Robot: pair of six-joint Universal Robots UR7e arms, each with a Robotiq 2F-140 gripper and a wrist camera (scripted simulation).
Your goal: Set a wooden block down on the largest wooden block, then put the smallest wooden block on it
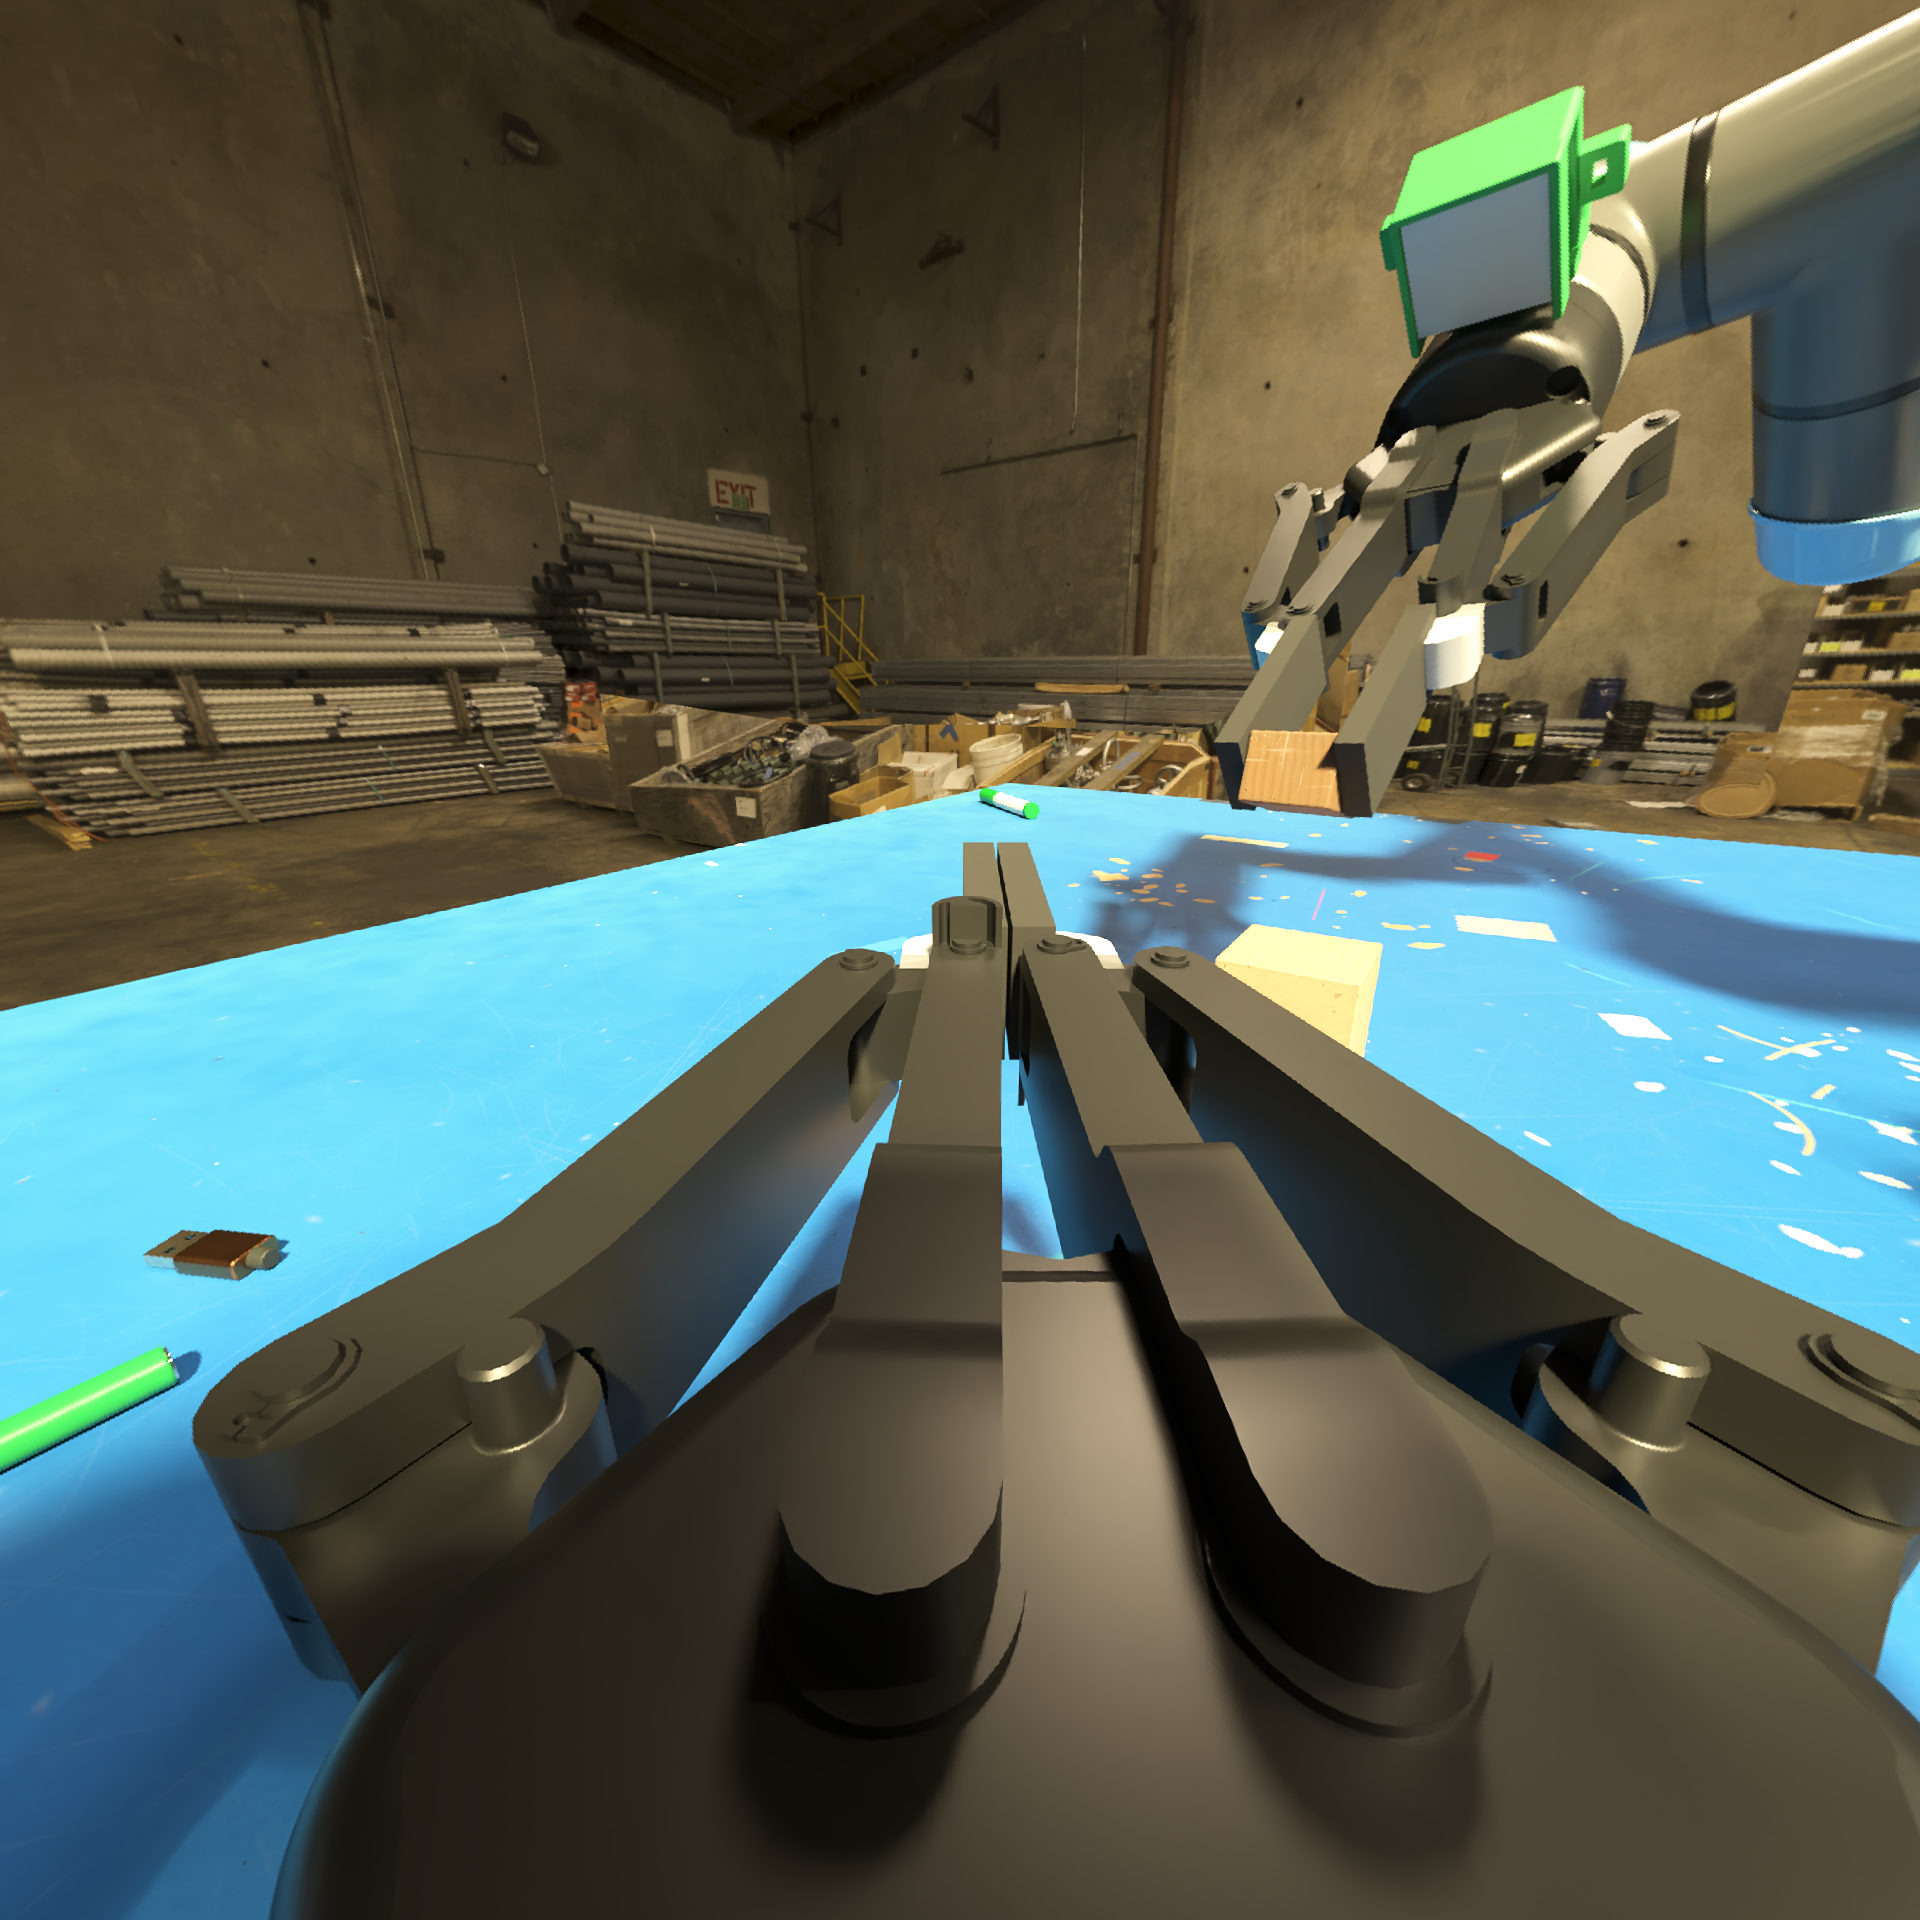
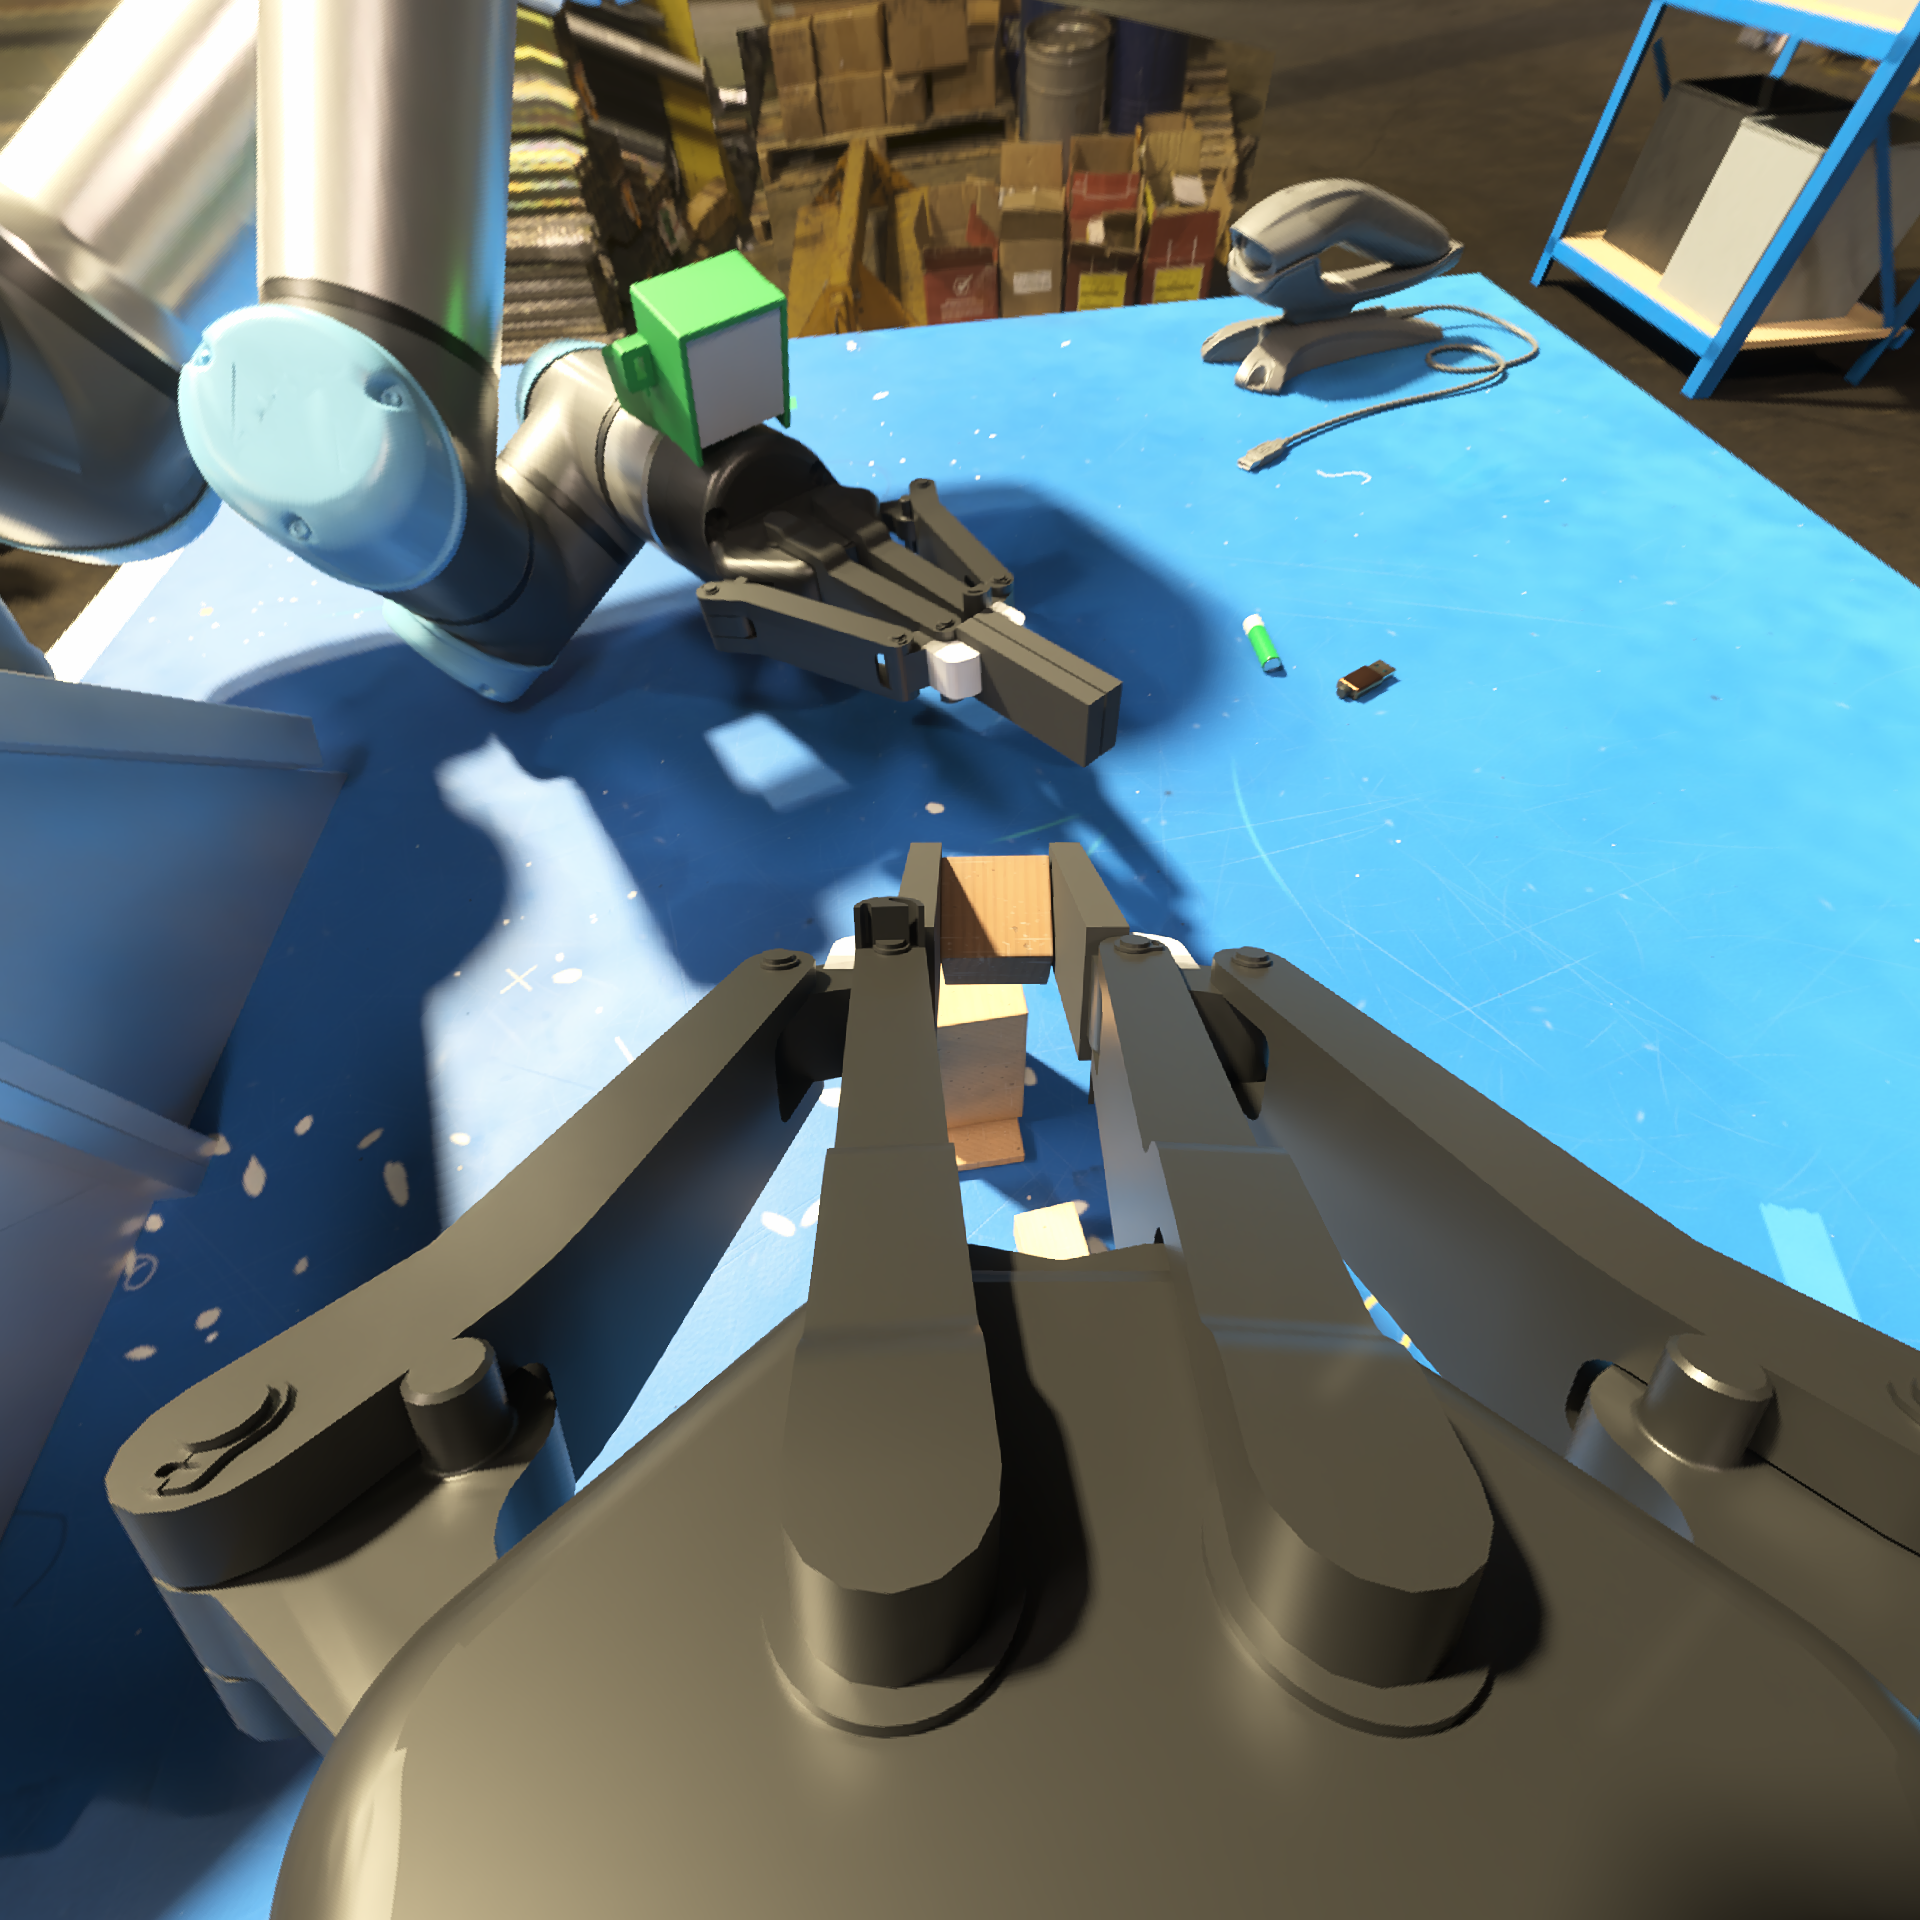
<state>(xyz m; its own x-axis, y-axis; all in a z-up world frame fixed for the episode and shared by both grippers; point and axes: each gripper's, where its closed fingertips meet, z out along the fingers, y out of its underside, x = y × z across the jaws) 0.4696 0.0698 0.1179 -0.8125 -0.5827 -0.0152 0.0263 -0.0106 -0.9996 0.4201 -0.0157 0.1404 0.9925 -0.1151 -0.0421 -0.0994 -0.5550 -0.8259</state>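
Observation:
My right gripper (image 2: 995,883) is shut on a brown wooden block (image 2: 995,914) and holds it in the air; the left wrist view shows this gripper (image 1: 1294,779) and block (image 1: 1283,774) well above the blue table. Below it a pale wooden block (image 2: 982,1049) stands on the table, with a tan wooden piece (image 2: 992,1143) at its foot. A small pale piece (image 2: 1049,1231) shows between my fingers; I cannot tell what it is. The pale block (image 1: 1304,971) lies just right of my left gripper (image 1: 997,868), which is shut, empty and low over the table (image 1: 520,1039).
A green-and-white marker (image 2: 1262,641) and a brown USB stick (image 2: 1366,681) lie beyond the left gripper (image 2: 1096,717). A grey scanner (image 2: 1340,270) with its cable stands at the table's far corner. A green pen (image 1: 83,1403) lies at the left.

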